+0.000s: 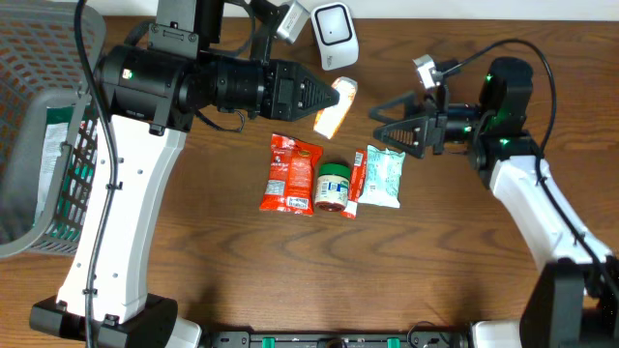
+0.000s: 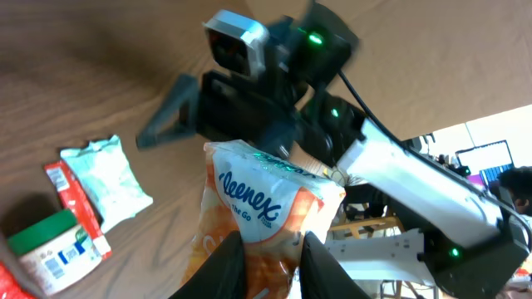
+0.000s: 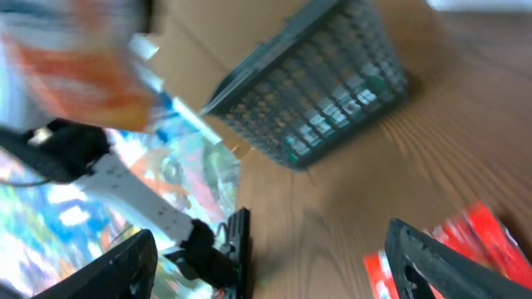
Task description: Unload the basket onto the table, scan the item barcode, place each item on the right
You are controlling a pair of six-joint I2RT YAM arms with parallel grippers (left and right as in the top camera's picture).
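Left gripper [image 2: 270, 253] was clamped narrow on the lower end of the tissue pack [image 2: 266, 195], which was lifted off the table [image 1: 242, 280] and tilted up toward the scanner [image 1: 334, 34] at the far edge. The likely reason: gripping low left the printed face free for the barcode read. In the overhead view the pack sat just below the scanner, near but not touching. I could not tell where the barcode was. Right gripper [image 1: 389, 121] was wide and empty, pointing at the pack from the right, just above the item row. It was moving fast, probably coming to take the pack; it could crowd the scan path. On the table below lay a red packet [image 1: 290, 174], a jar [image 1: 333, 187], a thin sachet [image 1: 354, 188] and a mint pack [image 1: 384, 177], side by side. The basket [image 1: 44, 101] stood at far left, well apart. Right wrist view was blurred.
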